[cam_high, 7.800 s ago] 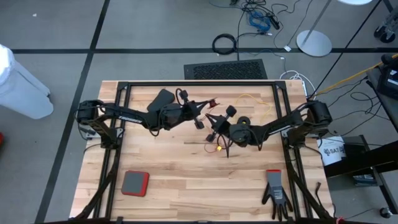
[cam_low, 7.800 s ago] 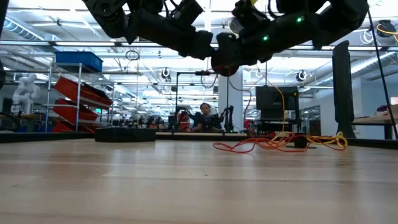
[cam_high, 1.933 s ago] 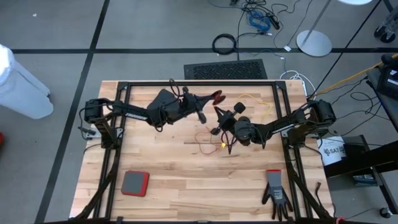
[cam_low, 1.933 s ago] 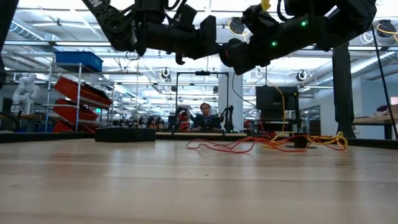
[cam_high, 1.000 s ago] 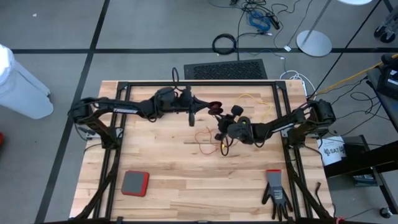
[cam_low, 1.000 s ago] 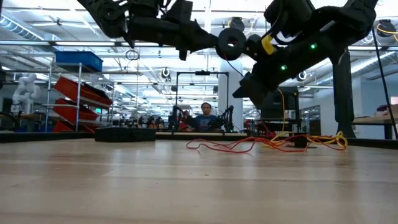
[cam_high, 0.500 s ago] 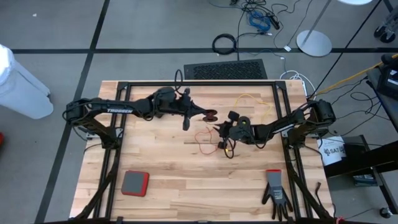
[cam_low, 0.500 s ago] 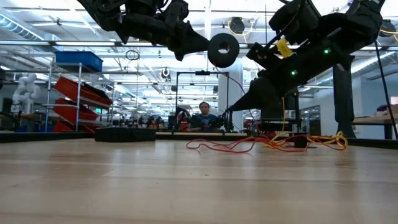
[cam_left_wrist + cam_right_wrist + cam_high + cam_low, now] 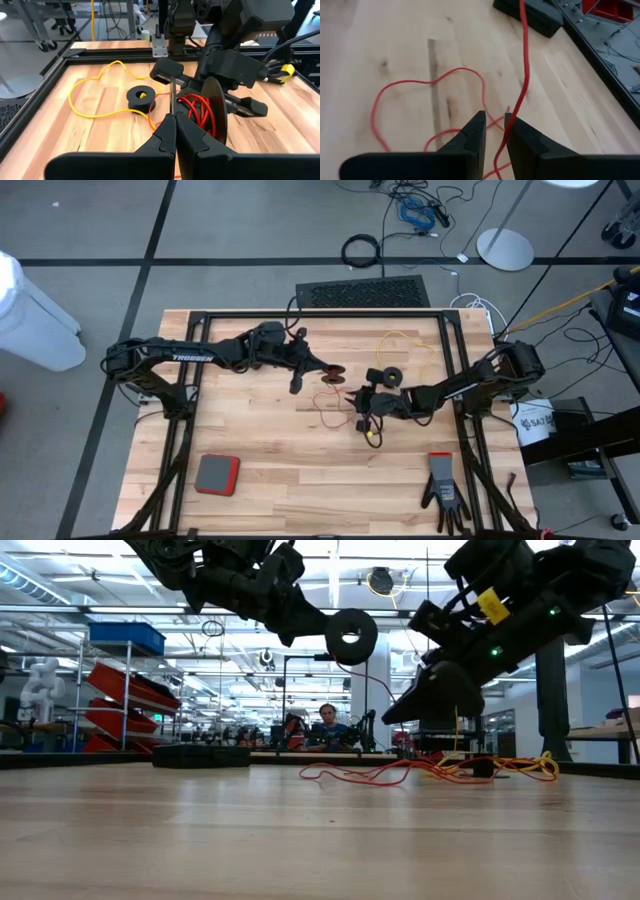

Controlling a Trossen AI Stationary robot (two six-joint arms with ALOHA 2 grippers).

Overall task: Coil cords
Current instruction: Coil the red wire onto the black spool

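Observation:
My left gripper [image 9: 322, 367] hangs shut over the table's middle, holding a small black reel [image 9: 206, 111] wound with red cord [image 9: 196, 112]. From the reel [image 9: 351, 636] the red cord runs down to my right gripper [image 9: 494, 131], whose fingers stand slightly apart, then lies in loose loops [image 9: 326, 402] on the wood. My right gripper [image 9: 358, 398] is just right of the reel and lower, pointing down at a slant. The yellow cord [image 9: 405, 345] lies loose at the far right, its black reel [image 9: 392, 375] flat on the table. My left gripper pinches the thin edge of the reel's far flange between its two shut fingers. The fingers come nearly level from the table's left. The reel hangs clear of the table. My right gripper has the red cord [image 9: 512, 112] running through its narrow gap, along one finger's inner side [image 9: 509, 131]. The fingers slant down from the table's right. The cord rises from them almost straight.
A red and grey pad [image 9: 216, 474] lies at the near left and a black glove [image 9: 443, 485] at the near right. Black frame rails [image 9: 320, 313] border the table. A flat black block [image 9: 200, 755] sits at the far side.
My left gripper has tipped downward, so the reel has come lower and a little toward the near edge. My right gripper has moved toward the near edge and sunk, tipping further down, with the red cord still running up to the reel.

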